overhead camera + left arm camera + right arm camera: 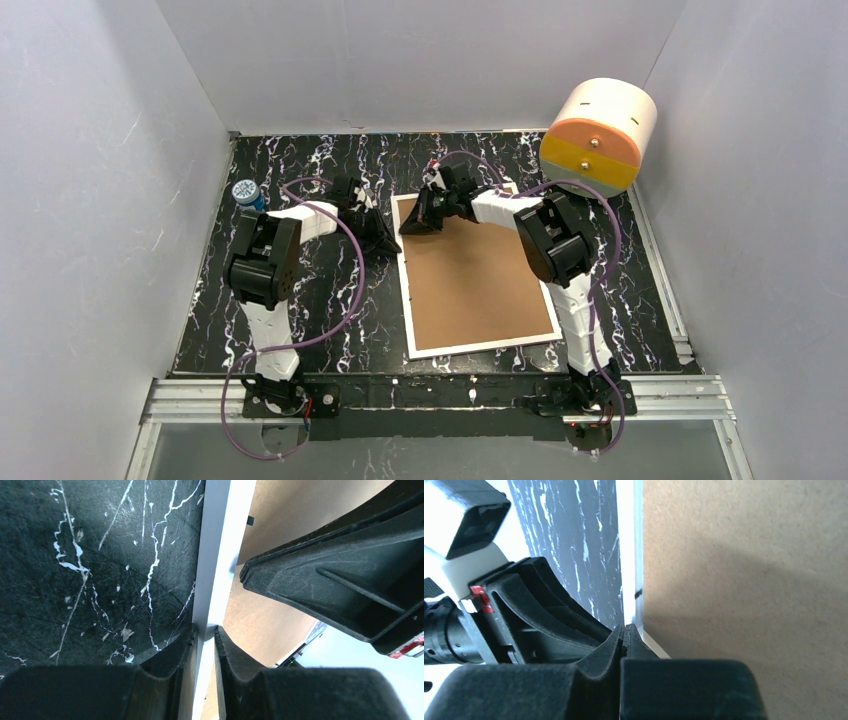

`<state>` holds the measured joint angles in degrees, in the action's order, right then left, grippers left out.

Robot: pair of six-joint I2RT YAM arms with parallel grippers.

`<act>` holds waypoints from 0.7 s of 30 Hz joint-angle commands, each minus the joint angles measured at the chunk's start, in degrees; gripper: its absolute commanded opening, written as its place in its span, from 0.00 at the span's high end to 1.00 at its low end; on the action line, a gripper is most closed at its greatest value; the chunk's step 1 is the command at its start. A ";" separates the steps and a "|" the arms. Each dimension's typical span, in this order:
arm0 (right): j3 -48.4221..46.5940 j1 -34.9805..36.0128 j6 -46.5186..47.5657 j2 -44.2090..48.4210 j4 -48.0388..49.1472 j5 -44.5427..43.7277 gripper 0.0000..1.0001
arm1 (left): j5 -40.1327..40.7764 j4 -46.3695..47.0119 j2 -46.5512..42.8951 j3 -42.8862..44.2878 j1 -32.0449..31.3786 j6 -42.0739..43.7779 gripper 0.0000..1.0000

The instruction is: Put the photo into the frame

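The frame point(475, 275) lies back-up on the black marbled table, its brown fibreboard back facing me inside a narrow white rim. My left gripper point(387, 240) is at the rim's left side near the far corner. In the left wrist view its fingers point(204, 630) are pressed on either side of the white rim point(215, 555). My right gripper point(416, 222) hovers over the same far-left corner, pads pressed together point(625, 629) with nothing visible between them, just above the brown back point(744, 570). A small black tab point(638, 593) sits at the back's edge. The photo is out of view.
A white-and-orange drum point(598, 135) stands at the far right corner. A small blue-capped bottle point(246, 193) sits at the far left. Grey walls close in three sides. The two grippers are very close together, the right one's fingers point(340, 580) showing at the right side of the left wrist view.
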<state>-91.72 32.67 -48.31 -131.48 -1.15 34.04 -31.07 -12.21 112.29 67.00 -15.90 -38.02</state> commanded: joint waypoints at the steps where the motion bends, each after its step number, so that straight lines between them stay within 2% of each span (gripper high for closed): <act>1: -2.73 -0.02 -3.61 -0.83 8.86 2.17 0.97 | 7.29 -7.03 3.68 -1.44 -0.54 3.23 0.88; 5: -3.12 -0.04 -4.49 -1.95 10.63 1.91 0.95 | 7.46 -8.41 4.23 -1.42 -0.55 4.04 0.89; 9: -5.60 -0.20 -3.91 -3.44 8.10 1.22 0.92 | 7.78 -8.31 4.66 -1.51 -0.57 3.65 0.90; 21: -4.75 -1.89 -2.76 -5.51 4.10 -0.76 0.94 | 7.47 -8.25 5.07 -1.70 -0.61 3.57 0.90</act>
<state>-95.79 31.94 -52.31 -136.11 4.45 34.74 -31.29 -13.87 112.84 67.99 -15.81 -37.28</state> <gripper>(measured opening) 0.069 0.127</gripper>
